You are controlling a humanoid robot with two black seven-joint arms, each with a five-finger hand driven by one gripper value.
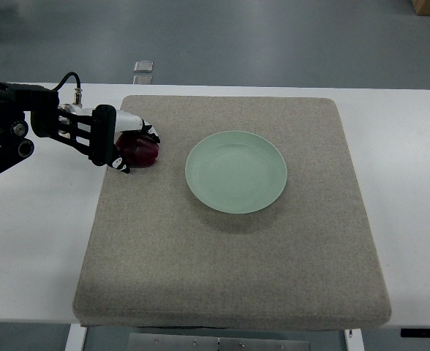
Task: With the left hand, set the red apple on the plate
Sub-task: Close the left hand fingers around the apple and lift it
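A dark red apple point(140, 151) shows against the grey felt mat point(229, 248) near its upper left corner. My left hand point(127, 142) comes in from the left edge and its fingers curl around the apple from the left and above. A pale green plate point(235, 171) lies on the mat to the right of the apple, with nothing on it. Whether the apple is lifted off the mat cannot be told.
The mat covers most of the white table point(412, 183). A small clear object point(143, 67) lies on the floor beyond the table's far edge. A cardboard box corner point(428, 6) shows at the top right.
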